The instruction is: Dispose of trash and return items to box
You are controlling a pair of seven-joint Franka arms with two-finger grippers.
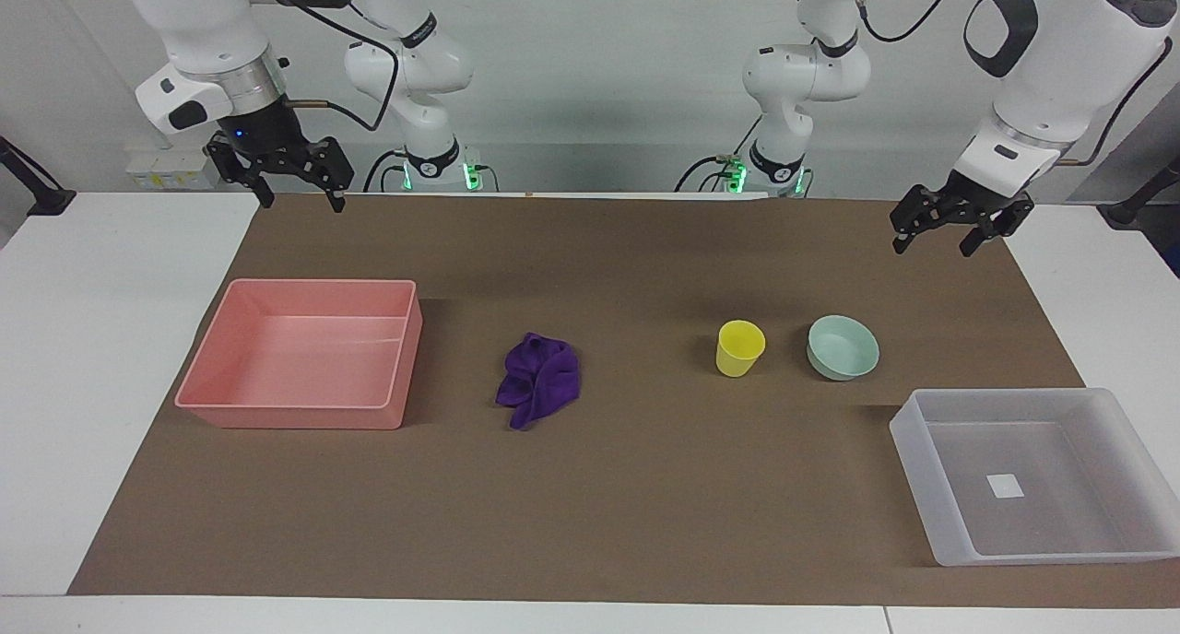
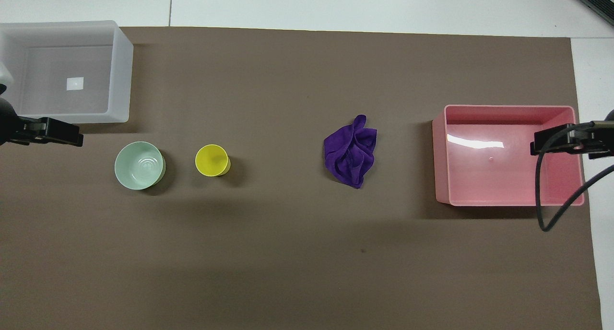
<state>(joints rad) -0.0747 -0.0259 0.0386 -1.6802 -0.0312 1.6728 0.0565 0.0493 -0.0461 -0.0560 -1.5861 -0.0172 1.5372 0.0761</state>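
A robotics lab: two white arms (image 1: 406,72) bolted by a brown-matted table (image 1: 645,247) (bare white walls).

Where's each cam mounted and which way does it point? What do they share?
Facing view: high, across the table, looking at the robots; both arms and bases show, right gripper open, left gripper open, both raised at the robots' edge of the brown mat.
Overhead view: above the robots' end, looking forward and steeply down; only the gripper tips show.
Shared, half a turn apart: purple rag, yellow cup, mint-green bowl, translucent tray, pink tray.
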